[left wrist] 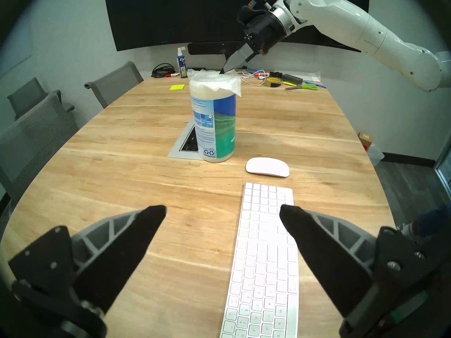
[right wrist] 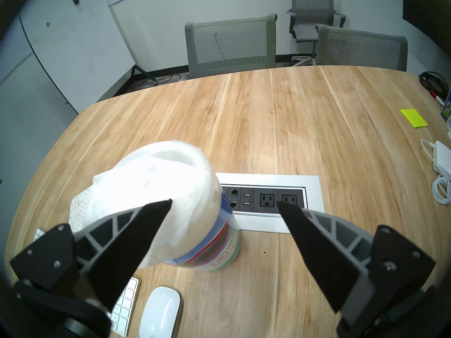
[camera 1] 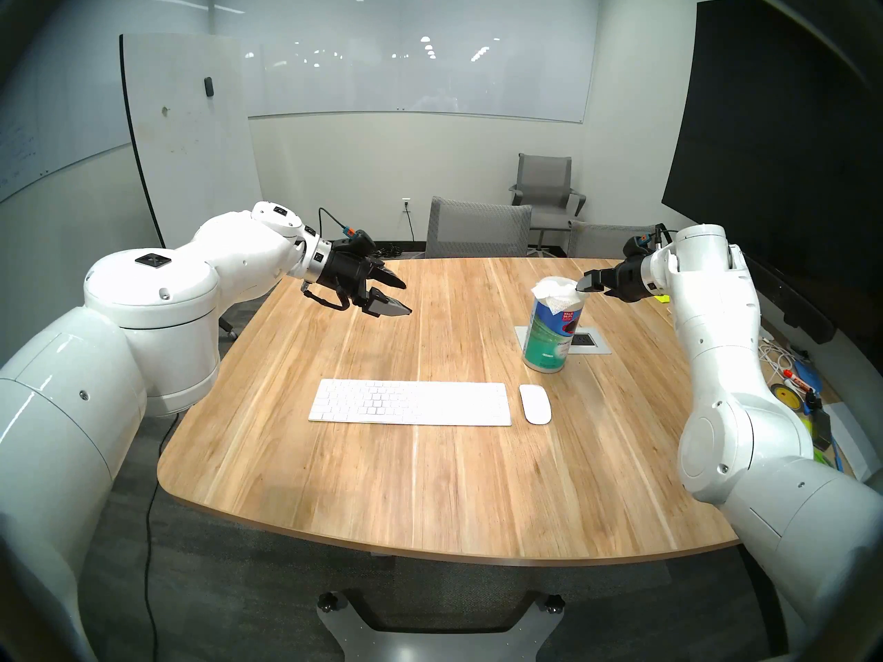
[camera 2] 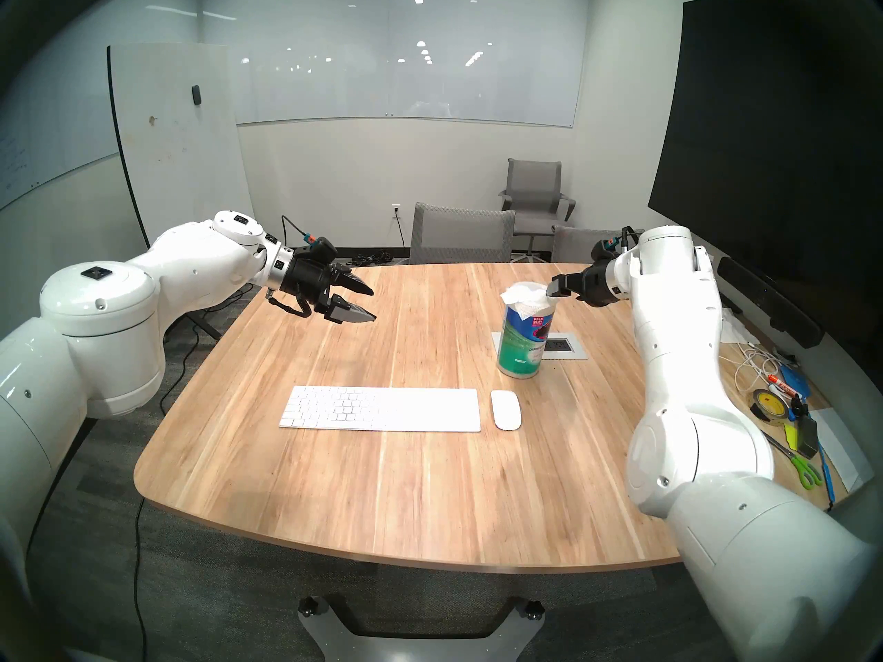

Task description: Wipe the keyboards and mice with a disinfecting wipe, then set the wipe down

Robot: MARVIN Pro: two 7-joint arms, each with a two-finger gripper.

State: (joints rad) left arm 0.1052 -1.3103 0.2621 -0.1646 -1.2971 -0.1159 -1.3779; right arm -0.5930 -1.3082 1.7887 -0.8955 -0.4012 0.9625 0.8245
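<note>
On the wooden desk (camera 1: 430,479) the white keyboard (camera 1: 410,403) lies flat with the white mouse (camera 1: 535,404) just beside its right end, and behind the mouse stands the wipe canister (camera 1: 550,329), a rumpled wipe (camera 1: 553,291) sticking out of its top. The right gripper (camera 1: 586,283) hangs open with its tips at the canister's top (one fingertip (right wrist: 146,232) against the wipe, nothing clamped). The left gripper (camera 1: 400,297) is open and empty above the desk, well apart from the keyboard.
</note>
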